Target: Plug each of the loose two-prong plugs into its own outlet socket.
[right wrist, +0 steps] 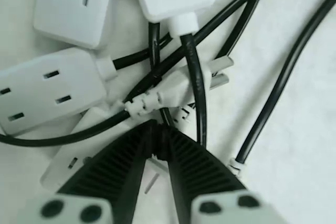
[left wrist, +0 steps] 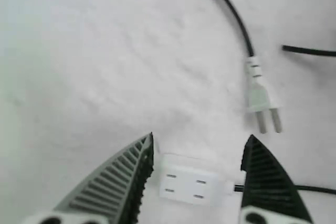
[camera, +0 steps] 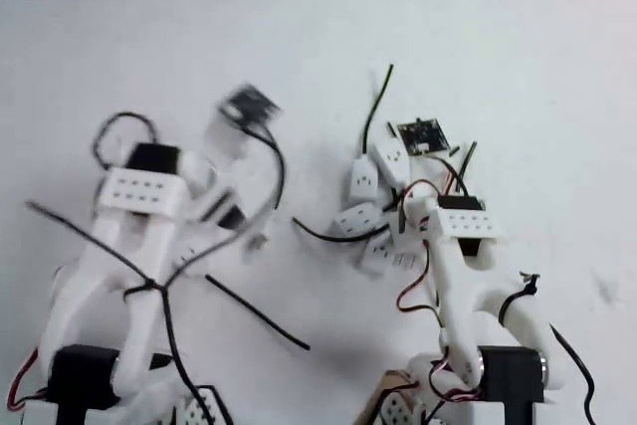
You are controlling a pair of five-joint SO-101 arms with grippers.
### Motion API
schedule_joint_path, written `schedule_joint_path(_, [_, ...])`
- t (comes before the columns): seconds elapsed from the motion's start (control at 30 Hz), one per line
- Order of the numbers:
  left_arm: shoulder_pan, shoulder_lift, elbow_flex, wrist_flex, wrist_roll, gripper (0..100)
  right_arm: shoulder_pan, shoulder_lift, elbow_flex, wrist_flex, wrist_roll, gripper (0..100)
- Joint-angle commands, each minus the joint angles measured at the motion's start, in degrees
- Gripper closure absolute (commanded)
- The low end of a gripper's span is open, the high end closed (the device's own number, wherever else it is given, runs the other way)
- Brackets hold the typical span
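Now: left pincer (left wrist: pixel 201 142) wide, tips either side of white outlet socket (left wrist: pixel 189 184) on worktop (left wrist: pixel 94 66). Loose two-prong plug (left wrist: pixel 261 94) lies near on black cord, prongs toward pincer, apart from socket. Right pincer (right wrist: pixel 157 129) narrow, tips nearly together in cord tangle just beside second plug (right wrist: pixel 176 90); whether cord is nipped between them, cannot tell. Socket blocks (right wrist: pixel 47 90) clustered close by, cords crossing between.

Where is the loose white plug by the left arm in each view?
High view: white plug left of centre, on the table.
Left wrist view: plug past the open left gripper, prongs toward it.
Right wrist view: other cords and outlets.
Shared landmark: its black cable.
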Motion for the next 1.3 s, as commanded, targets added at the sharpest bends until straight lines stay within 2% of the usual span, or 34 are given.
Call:
schedule_joint_path(0.0, [-10.07,-2.77,-5.89,0.09,4.22,74,1.36,0.31,-0.97,-1.71,-0.62,97.8])
schedule_joint_path(0.27, [-27.47,-2.77,-8.35,3.25,5.10,74,-0.13,0.31,-0.97,-2.33,-0.35,97.7])
schedule_joint_path(0.33, [-31.16,-2.68,-8.35,3.16,2.73,74,-1.45,0.31,-2.02,-1.89,-0.26,97.7])
schedule_joint_path(0.47, [-36.44,-2.33,-7.56,3.25,1.05,74,-7.43,0.40,-9.67,5.76,-0.70,97.6])
schedule_joint_path(0.57, [-37.93,-2.51,-3.16,1.67,0.26,74,-13.41,0.57,-19.96,14.73,-1.49,92.1])
schedule_joint_path(0.67, [-39.96,-2.42,3.69,-3.43,0.26,74,-19.65,4.53,-32.09,22.37,-6.15,85.0])
schedule_joint_path(0.8, [-43.56,-2.42,12.22,-10.90,0.53,74,-25.80,17.71,-48.70,30.11,-6.77,85.0])
schedule_joint_path(0.93, [-45.76,-2.42,16.62,-14.07,1.14,74,-30.46,32.13,-62.51,35.65,-7.21,85.0])
schedule_joint_path(1.07, [-46.02,-2.33,19.78,-17.32,7.47,74,-35.03,42.77,-73.32,39.69,-7.38,85.0])
schedule_joint_path(1.27, [-45.05,-2.51,26.11,-24.44,13.19,74,-40.13,50.15,-83.52,44.53,-14.42,85.0])
